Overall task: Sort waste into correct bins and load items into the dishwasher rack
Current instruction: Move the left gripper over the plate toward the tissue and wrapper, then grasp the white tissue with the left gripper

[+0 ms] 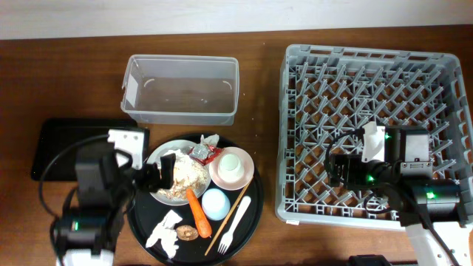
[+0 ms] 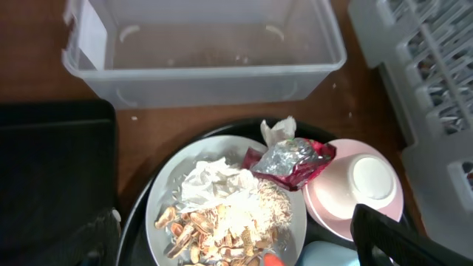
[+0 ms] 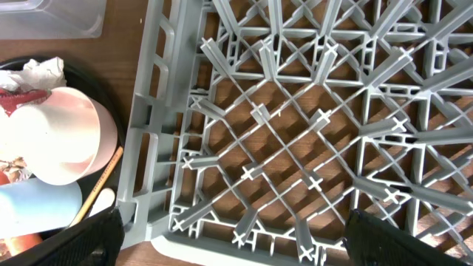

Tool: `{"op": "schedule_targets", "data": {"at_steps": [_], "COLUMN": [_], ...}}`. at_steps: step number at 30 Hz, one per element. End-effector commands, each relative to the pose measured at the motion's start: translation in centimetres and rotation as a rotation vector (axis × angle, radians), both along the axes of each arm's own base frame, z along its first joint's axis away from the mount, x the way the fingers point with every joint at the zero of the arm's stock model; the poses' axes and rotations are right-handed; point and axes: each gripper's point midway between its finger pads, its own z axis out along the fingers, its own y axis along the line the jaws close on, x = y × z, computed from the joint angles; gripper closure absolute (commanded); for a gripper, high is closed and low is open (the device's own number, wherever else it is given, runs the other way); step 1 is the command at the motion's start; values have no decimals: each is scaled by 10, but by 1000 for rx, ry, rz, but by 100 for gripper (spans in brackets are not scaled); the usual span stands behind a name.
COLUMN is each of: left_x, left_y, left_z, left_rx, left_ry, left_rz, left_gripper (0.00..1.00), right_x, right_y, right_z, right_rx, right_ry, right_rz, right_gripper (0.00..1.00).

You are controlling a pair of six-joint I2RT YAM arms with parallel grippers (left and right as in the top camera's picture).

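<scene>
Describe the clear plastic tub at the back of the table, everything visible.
The clear rectangular plastic tub stands upright and open-topped on the brown wooden table, with a rim and rounded corners. Its walls are see-through, and a white label sits on its left end wall. Inside, only faint specks show on the floor. It lies behind the round black tray and left of the grey dishwasher rack, touching neither.

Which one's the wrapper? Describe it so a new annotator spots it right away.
Find the round black tray left of the grey rack. At its far edge, between the white plate and the pink bowl, lies the wrapper. It is the only shiny, crinkled red-and-silver piece; the tissue beside it is plain white.
</scene>
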Motion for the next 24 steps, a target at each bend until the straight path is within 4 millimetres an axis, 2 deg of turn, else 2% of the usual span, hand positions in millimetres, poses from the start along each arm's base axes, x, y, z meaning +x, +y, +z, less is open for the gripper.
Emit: {"op": "schedule_targets", "data": {"at_steps": [1,4,5,7,10,14,17,19,21,24], "left_x": [28,38,38,34,29,23,19,19,21,27], "left_y": [-4,-4,-4,-9,-25,-23,-24,-24,-25,-26], "left_z": [-22,-72,-89,-107,-124,-148,-161,-166,-165,-163], "left_rx": [-19,-18,-18,-17,14,144,159,161,159,157], "left_ry": [131,310,370,439,496,564,608,619,610,588], "left_rz": [-13,-11,-11,-25,-78,-74,-83,-83,-83,-82], "left_gripper": [1,11,20,24,28,30,32,35,48,51], "right_x": [2,2,2,2,2,2,2,2,2,2], "right_y": [4,3,3,3,3,3,3,3,3,3], "right_z": [9,9,9,9,9,9,9,9,9,9], "right_rx": [12,11,11,11,11,11,11,11,11,11], "right_ry": [-21,-21,-21,-22,-21,-21,-21,-21,-21,-21], "right_rz": [10,10,10,10,10,10,10,10,10,10], "right_gripper": [2,2,2,2,2,2,2,2,2,2]}}
